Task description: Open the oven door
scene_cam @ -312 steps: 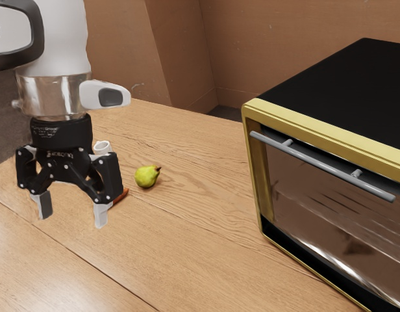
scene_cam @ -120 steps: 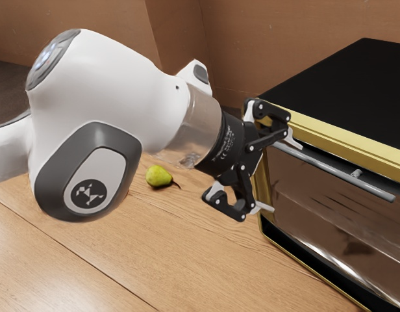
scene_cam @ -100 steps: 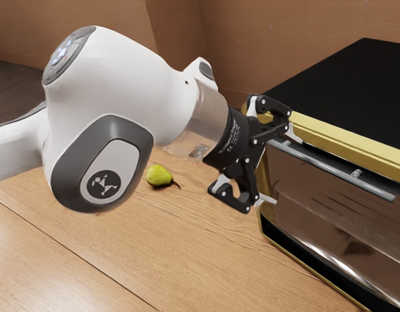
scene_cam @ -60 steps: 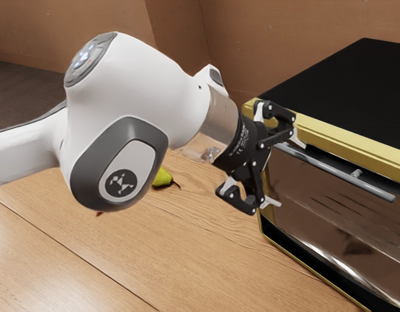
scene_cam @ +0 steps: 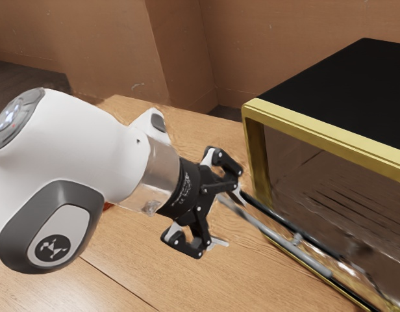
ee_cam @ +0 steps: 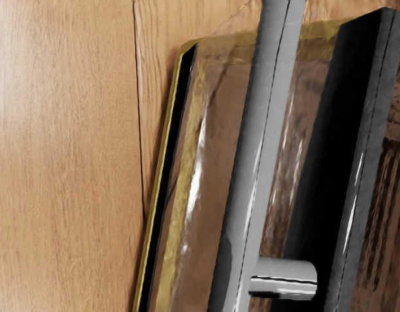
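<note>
Grey handle (scene_cam: 278, 240) between the gripper's (scene_cam: 235, 223) parted jaws, unclamped | oven door (scene_cam: 271, 216) partly lowered, oven (scene_cam: 343, 91) by the table's (scene_cam: 193, 123) far edge | risk: fingertips slide off if the wrist misjudges the door's downward arc

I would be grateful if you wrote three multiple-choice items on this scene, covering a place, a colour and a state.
1. In the exterior view, where does the oven stand?
A) far left
B) right side
C) bottom left corner

2. What colour is the oven's front frame?
A) yellow
B) white
C) blue

3. How is the oven door?
A) fully shut
B) taken off
C) partly open

Key:
1. B: its body reaches that view's right edge.
2. A: the frame is yellow along the top and side.
3. C: the door's upper edge and grey handle lie well below the frame's top.
</note>
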`<state>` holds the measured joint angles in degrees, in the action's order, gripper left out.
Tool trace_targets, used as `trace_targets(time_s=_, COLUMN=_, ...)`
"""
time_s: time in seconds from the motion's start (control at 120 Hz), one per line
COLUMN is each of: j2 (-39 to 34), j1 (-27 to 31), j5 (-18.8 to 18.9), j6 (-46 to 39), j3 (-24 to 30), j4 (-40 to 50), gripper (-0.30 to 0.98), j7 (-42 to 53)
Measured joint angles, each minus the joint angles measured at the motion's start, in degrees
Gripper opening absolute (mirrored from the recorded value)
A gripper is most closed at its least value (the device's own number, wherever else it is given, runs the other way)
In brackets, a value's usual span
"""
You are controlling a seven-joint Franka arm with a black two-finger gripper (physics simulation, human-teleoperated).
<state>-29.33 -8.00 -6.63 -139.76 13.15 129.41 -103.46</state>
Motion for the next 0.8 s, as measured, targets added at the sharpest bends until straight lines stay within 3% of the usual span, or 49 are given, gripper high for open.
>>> trace_targets(time_s=0.058, j2=-7.09, j1=8.29, j5=-5.20, j6=-0.38, j3=7.42, j4=4.67, gripper=0.67, j7=0.16)
trace_targets(time_s=0.15, j2=-21.56, j1=22.23, j5=-17.21, j6=-0.41, j3=20.71, j4=10.40, gripper=0.67, j7=1.64)
trace_targets(time_s=0.233, j2=-29.15, j1=29.05, j5=-23.48, j6=1.57, j3=26.60, j4=10.98, gripper=0.67, j7=3.41)
trace_targets(time_s=0.283, j2=-25.89, j1=29.95, j5=-20.75, j6=6.29, j3=22.99, j4=4.30, gripper=0.67, j7=4.88)
trace_targets(time_s=0.367, j2=-7.32, j1=25.76, j5=-10.33, j6=24.07, j3=6.52, j4=-22.66, gripper=0.68, j7=7.19)
trace_targets(time_s=0.408, j2=-0.61, j1=21.62, j5=-7.13, j6=32.02, j3=-3.01, j4=-28.32, gripper=0.68, j7=8.37)
trace_targets(time_s=0.45, j2=3.76, j1=18.58, j5=-4.25, j6=38.19, j3=-7.82, j4=-30.70, gripper=0.68, j7=10.32)
trace_targets(time_s=0.617, j2=8.90, j1=11.56, j5=2.57, j6=50.93, j3=-11.04, j4=-30.03, gripper=0.69, j7=21.19)
trace_targets(time_s=0.8, j2=7.85, j1=9.00, j5=2.71, j6=55.39, j3=-11.71, j4=-25.29, gripper=0.69, j7=30.29)
